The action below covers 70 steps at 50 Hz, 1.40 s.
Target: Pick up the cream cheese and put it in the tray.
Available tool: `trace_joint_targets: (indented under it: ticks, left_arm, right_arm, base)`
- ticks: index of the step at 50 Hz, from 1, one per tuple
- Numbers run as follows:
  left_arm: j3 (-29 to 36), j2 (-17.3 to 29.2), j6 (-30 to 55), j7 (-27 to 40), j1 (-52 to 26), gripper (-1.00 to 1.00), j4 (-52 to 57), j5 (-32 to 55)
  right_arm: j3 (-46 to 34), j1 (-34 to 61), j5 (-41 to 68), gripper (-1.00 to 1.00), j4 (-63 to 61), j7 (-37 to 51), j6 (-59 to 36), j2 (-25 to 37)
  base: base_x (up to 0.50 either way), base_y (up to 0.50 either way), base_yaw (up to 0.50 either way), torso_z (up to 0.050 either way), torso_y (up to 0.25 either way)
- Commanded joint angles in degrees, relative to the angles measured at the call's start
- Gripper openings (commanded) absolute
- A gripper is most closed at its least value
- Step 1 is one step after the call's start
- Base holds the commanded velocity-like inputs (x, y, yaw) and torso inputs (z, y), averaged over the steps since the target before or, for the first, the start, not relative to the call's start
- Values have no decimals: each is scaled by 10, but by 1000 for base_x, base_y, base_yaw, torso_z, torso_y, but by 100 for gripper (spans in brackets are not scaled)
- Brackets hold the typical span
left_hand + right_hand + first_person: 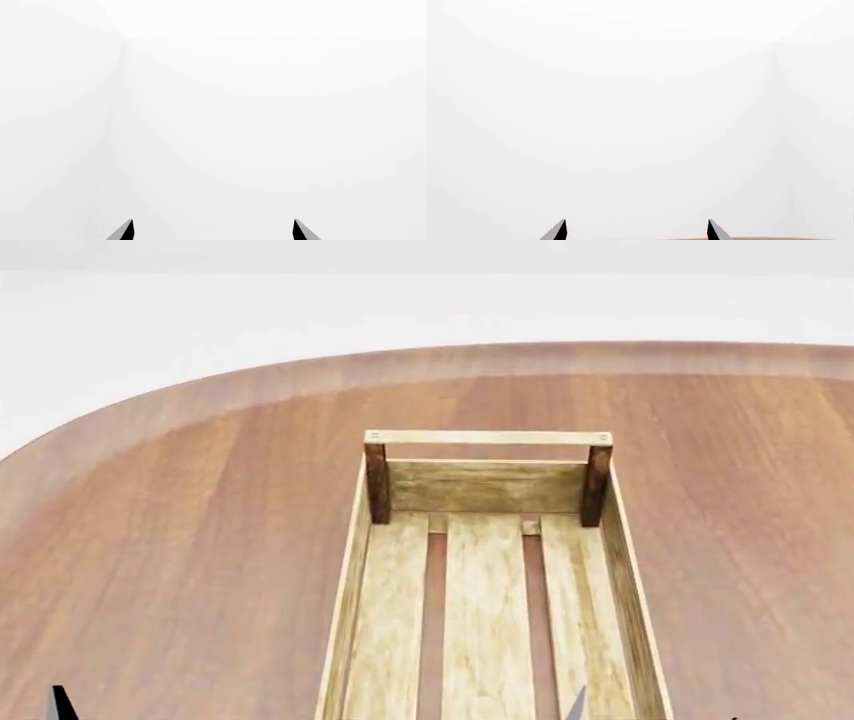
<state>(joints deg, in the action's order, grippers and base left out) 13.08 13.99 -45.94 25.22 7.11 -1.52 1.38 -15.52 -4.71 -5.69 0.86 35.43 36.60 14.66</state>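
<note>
Tray (486, 438) sits mid-table (187, 540) (wood bare around its sides).

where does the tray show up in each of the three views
Head view: the tray sits at lower centre on the table, running off the bottom edge.
Left wrist view: not in it.
Right wrist view: not in it.
Shared landmark: the table, a brown sliver in the right wrist view.
</note>
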Motion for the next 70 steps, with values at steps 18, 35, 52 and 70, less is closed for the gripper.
trace_joint_targets:
  ticks: [18,35,52,70]
  left_arm:
    - [0,13,8,7,2,100,15,20]
    - [-4,20,23,13,0,100,27,38]
    - [-4,25,33,15,-3,100,30,49]
    - [-1,27,37,18,-4,100,27,47]
  right_arm:
    - [39,-22,8,100,-52,45,-45,-3]
    - [140,-37,14,100,-86,151,-126,-27]
    - [221,-34,88,100,-94,213,-209,-42]
    - [265,-6,135,100,-71,268,-289,-55]
  base:
    - [0,0,0,0,0]
    - [0,0,0,0,0]
    - [0,0,0,0,0]
    - [0,0,0,0,0]
